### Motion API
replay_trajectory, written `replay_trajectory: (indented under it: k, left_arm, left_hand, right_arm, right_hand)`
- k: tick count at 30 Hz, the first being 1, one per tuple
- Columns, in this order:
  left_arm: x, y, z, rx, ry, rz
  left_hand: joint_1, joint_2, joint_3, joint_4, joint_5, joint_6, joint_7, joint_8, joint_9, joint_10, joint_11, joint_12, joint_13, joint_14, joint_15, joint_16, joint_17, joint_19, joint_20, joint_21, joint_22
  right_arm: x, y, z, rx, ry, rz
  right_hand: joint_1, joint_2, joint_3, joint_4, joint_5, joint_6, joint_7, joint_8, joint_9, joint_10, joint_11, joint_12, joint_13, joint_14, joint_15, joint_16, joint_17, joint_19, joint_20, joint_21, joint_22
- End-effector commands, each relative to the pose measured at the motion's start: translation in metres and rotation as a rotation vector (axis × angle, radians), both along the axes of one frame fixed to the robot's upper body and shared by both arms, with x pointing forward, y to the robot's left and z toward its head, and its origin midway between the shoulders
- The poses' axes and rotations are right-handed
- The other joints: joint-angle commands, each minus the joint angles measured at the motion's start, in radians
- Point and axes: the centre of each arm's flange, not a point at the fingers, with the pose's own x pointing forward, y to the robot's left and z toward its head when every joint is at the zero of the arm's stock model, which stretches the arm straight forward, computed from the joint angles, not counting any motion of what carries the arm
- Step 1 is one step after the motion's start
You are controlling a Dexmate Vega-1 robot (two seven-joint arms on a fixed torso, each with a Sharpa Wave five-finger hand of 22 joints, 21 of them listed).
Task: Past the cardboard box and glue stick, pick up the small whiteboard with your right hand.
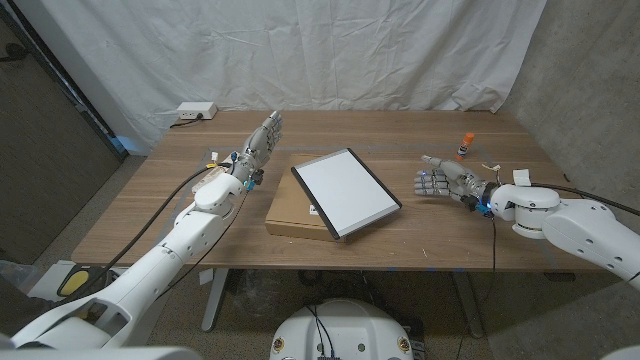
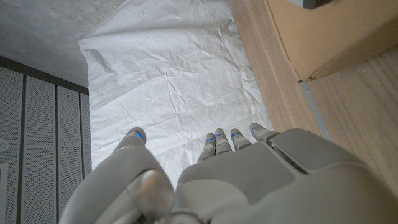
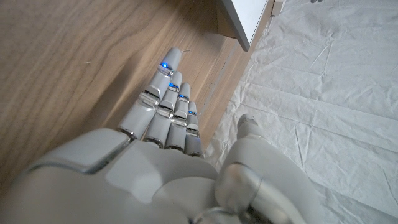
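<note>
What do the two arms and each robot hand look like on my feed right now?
Both arms have smooth white shells; a black cable runs along the left one. The left robot hand and right robot hand are silver-grey and segmented, with small blue lights on the fingers and coloured wiring at the wrists.

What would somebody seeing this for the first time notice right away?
The small whiteboard draws the eye first: it lies at the middle of the wooden table, tilted, on top of a flat cardboard box. On either side a white robot arm reaches in, the left hand open with fingers straight, the right hand open and pointing toward the whiteboard. A small glue stick stands near the far right edge.
</note>
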Motion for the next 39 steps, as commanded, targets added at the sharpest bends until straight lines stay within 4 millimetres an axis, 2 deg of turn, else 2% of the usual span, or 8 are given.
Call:
replay_trajectory:
  k: [1, 11, 16, 26, 30, 39]
  left_arm:
    - [-0.004, -0.002, -0.002, 0.000, -0.005, 0.003]
    - [-0.005, -0.005, -0.007, 0.002, 0.007, -0.007]
    - [-0.009, -0.006, -0.007, 0.007, 0.006, 0.000]
    - [-0.010, -0.004, -0.008, -0.002, 0.007, -0.002]
    - [-0.010, -0.004, -0.007, -0.003, 0.004, -0.003]
    - [-0.008, -0.003, -0.006, -0.003, -0.001, -0.010]
  left_hand:
    - [0.014, -0.001, -0.002, 0.000, 0.004, -0.011, -0.002, -0.001, 0.005, -0.009, -0.001, 0.000, 0.002, -0.001, 0.003, 0.007, 0.001, -0.006, -0.035, 0.006, 0.003]
    - [0.015, 0.000, -0.005, 0.000, 0.004, -0.012, -0.001, 0.000, 0.005, -0.010, -0.001, 0.000, 0.002, -0.002, 0.005, 0.007, 0.001, -0.008, -0.033, 0.006, 0.003]
    - [0.015, 0.001, -0.005, 0.000, 0.004, -0.012, -0.001, 0.000, 0.005, -0.011, -0.001, 0.000, 0.002, -0.003, 0.006, 0.007, 0.001, -0.009, -0.033, 0.006, 0.003]
    - [0.015, 0.002, -0.007, -0.001, 0.005, -0.012, -0.001, 0.001, 0.005, -0.011, -0.001, 0.001, 0.002, -0.003, 0.007, 0.007, 0.001, -0.010, -0.032, 0.006, 0.004]
    - [0.016, 0.002, -0.008, -0.001, 0.005, -0.013, 0.000, 0.001, 0.005, -0.011, -0.001, 0.001, 0.002, -0.004, 0.007, 0.007, 0.001, -0.011, -0.031, 0.006, 0.004]
    - [0.016, 0.003, -0.009, -0.001, 0.005, -0.012, 0.000, 0.001, 0.005, -0.012, 0.000, 0.001, 0.002, -0.004, 0.007, 0.007, 0.001, -0.013, -0.028, 0.006, 0.004]
  right_arm:
    - [-0.002, -0.001, -0.009, -0.014, 0.035, 0.009]
    - [-0.005, 0.004, -0.010, -0.049, 0.064, 0.031]
    - [-0.007, 0.004, -0.011, -0.069, 0.077, 0.038]
    - [-0.008, 0.007, -0.013, -0.082, 0.096, 0.082]
    - [-0.008, 0.010, -0.013, -0.085, 0.104, 0.108]
    - [-0.006, 0.016, -0.013, -0.095, 0.113, 0.144]
  right_hand:
    - [-0.009, 0.001, -0.005, 0.003, 0.002, 0.002, 0.007, -0.004, 0.006, 0.003, 0.005, 0.005, 0.005, 0.015, -0.001, -0.007, 0.002, 0.013, 0.000, -0.001, 0.002]
    - [-0.016, -0.004, -0.010, 0.005, 0.001, 0.008, 0.008, -0.003, 0.006, 0.004, 0.008, 0.003, 0.005, 0.016, 0.006, -0.011, 0.003, 0.014, 0.003, -0.003, 0.002]
    - [-0.024, -0.008, -0.016, 0.008, 0.002, 0.031, 0.020, 0.005, 0.006, 0.013, 0.011, 0.004, 0.006, 0.017, 0.007, -0.015, 0.003, 0.016, 0.004, -0.005, 0.003]
    - [-0.039, -0.036, -0.033, 0.008, 0.002, 0.028, 0.025, 0.000, 0.005, 0.004, 0.014, -0.004, 0.006, 0.014, 0.019, -0.024, 0.003, 0.016, 0.012, -0.011, 0.002]
    - [-0.032, -0.073, -0.047, -0.007, 0.005, 0.012, 0.028, -0.007, 0.005, -0.008, 0.015, -0.012, 0.007, 0.005, 0.022, -0.035, 0.000, 0.006, 0.022, -0.021, 0.001]
    - [0.008, -0.106, -0.050, -0.034, 0.016, -0.011, 0.034, -0.015, 0.004, -0.035, 0.022, -0.026, 0.007, -0.008, 0.035, -0.050, -0.002, 0.001, 0.028, -0.032, 0.000]
